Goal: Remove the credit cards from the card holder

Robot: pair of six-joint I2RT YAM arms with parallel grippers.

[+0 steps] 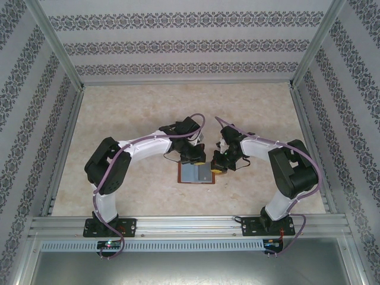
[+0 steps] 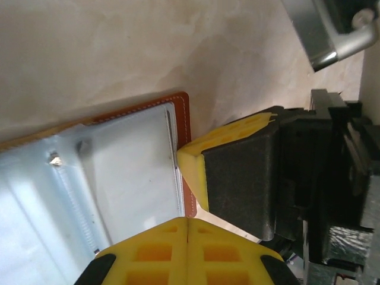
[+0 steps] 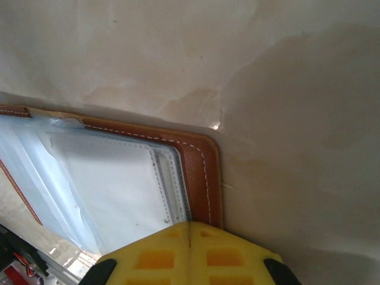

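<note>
Plainly open, brown card holder [image 1: 196, 174], grey-blue sleeves [image 3: 119, 184]; left pincer [image 2: 187, 221] and right pincer [image 3: 190, 225] closed.

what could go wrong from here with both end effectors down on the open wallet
1. The left end effector and right end effector are both shut at the same corner of the card holder, close together; they may collide.
2. The credit cards appear to lie flush in pale sleeves, so a pinch may catch sleeve or leather and drag the whole holder.
</note>
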